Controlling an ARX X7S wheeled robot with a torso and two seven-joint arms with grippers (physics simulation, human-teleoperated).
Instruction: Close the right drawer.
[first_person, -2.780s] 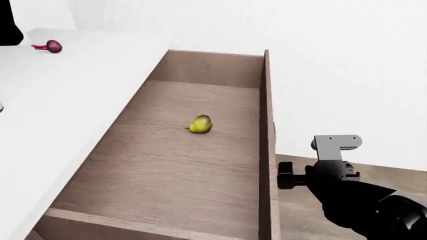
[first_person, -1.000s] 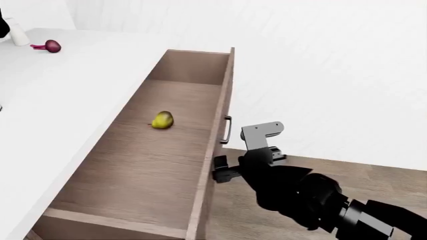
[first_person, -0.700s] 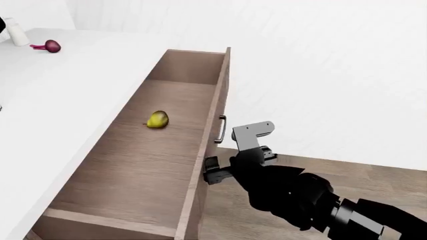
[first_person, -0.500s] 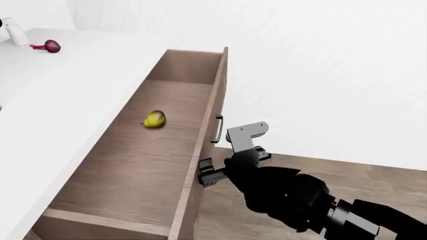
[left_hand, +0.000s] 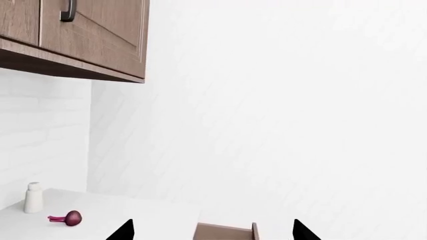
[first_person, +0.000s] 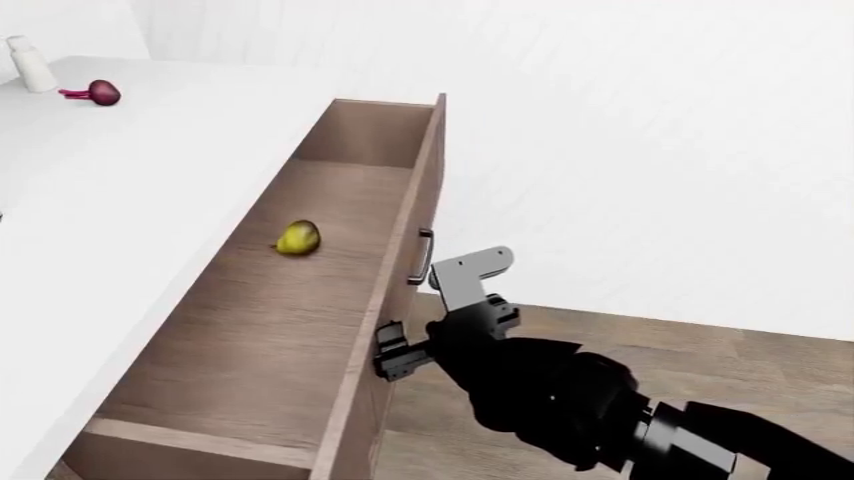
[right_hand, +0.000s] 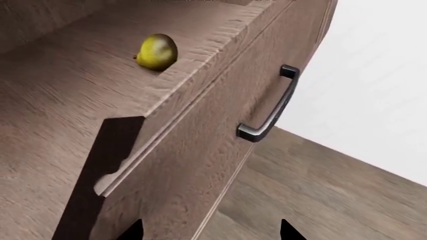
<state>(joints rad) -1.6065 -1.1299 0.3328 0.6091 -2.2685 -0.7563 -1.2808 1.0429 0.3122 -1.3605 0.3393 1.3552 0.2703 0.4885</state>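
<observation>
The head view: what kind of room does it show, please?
Probably a kitchen: a white countertop over a light-brown wooden drawer with a yellow pear-like fruit inside, a dark red onion-like vegetable, and a white bottle.

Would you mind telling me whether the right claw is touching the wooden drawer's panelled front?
Touching, it seems: in the head view the right claw presses against the light-brown wooden drawer's panelled front, below its dark bar handle, with no gap visible.
</observation>
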